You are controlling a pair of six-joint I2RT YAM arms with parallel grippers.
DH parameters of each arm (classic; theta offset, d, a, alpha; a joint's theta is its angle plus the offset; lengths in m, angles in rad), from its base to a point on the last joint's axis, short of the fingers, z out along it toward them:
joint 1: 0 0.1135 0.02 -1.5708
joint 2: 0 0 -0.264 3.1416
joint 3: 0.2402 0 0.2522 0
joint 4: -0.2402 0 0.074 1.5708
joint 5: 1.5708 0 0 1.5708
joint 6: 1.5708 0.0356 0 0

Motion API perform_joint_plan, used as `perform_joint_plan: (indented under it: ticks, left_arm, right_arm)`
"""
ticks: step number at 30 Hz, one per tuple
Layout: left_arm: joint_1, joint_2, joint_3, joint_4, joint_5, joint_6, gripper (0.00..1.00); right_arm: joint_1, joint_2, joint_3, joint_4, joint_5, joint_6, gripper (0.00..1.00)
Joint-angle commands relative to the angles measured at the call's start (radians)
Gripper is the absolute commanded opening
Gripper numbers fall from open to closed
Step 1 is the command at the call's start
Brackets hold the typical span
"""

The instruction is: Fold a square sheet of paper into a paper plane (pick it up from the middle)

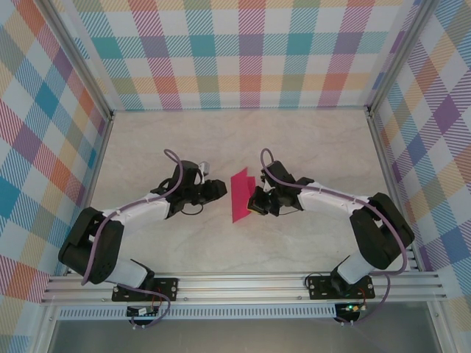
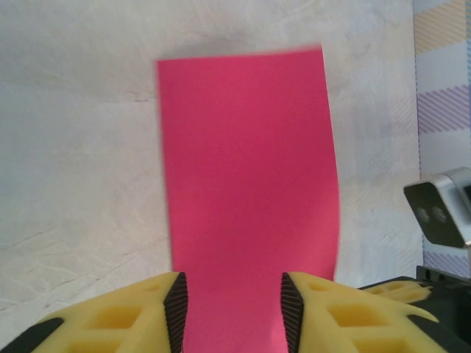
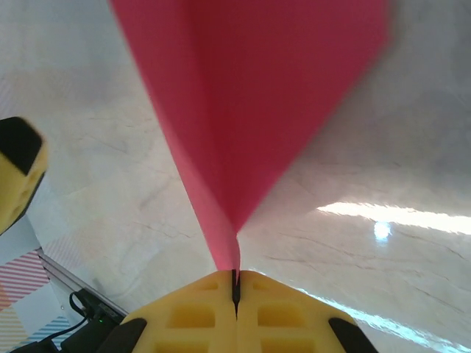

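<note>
At the bottom of the left wrist view, the left pincer (image 2: 234, 312) has its yellow fingers (image 2: 125, 316) spread apart and grips nothing. Beyond them the pink sheet of paper (image 2: 246, 169) shows as a tall rectangle, its long axis running up the frame. The right wrist view shows a fold narrowing to a tip, with the right pincer (image 3: 236, 285) clamped shut on it. From above, the sheet sits mid-frame between both pincers on a pale marbled tabletop (image 1: 309, 140) with plaid walls (image 1: 221, 51) around it.
</note>
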Motion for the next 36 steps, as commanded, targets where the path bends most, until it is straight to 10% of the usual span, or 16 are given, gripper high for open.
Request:
perform_joint_plan:
  ticks: [1, 16, 36]
  left_arm:
    - [-0.038, 0.031, -0.010, 0.008, 0.011, 0.011, 0.36]
    - [-0.109, 0.185, 0.001, 0.004, -0.072, 0.012, 0.17]
    - [-0.108, 0.219, 0.050, -0.055, -0.104, 0.022, 0.15]
  right_arm:
    - [0.001, 0.003, -0.002, -0.011, -0.020, 0.072, 0.02]
    - [0.002, 0.122, 0.129, -0.074, -0.031, 0.123, 0.04]
    - [0.003, 0.312, 0.329, -0.180, -0.033, 0.136, 0.03]
